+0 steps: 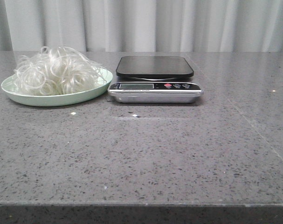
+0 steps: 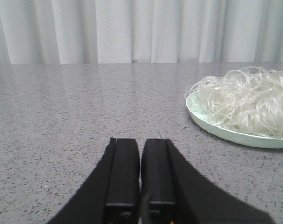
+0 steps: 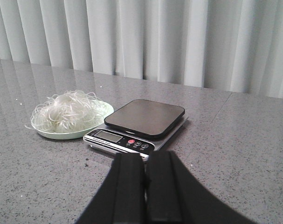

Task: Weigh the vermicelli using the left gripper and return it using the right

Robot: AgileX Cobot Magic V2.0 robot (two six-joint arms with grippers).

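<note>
The vermicelli (image 1: 55, 70) is a fluffy clump of thin white curly strands lying on a pale green plate (image 1: 20, 95) at the back left of the table. It also shows in the left wrist view (image 2: 246, 100) and the right wrist view (image 3: 66, 112). The scale (image 1: 154, 79), with a black platform and silver base, stands right beside the plate; its platform (image 3: 145, 117) is bare. My left gripper (image 2: 141, 142) is shut and empty, low over the table, away from the plate (image 2: 202, 122). My right gripper (image 3: 145, 156) is shut and empty, in front of the scale. Neither gripper shows in the front view.
A grey speckled stone table (image 1: 146, 154) spreads in front of the plate and scale, with its front edge near the camera. White curtains (image 1: 146, 23) hang behind the table's far edge.
</note>
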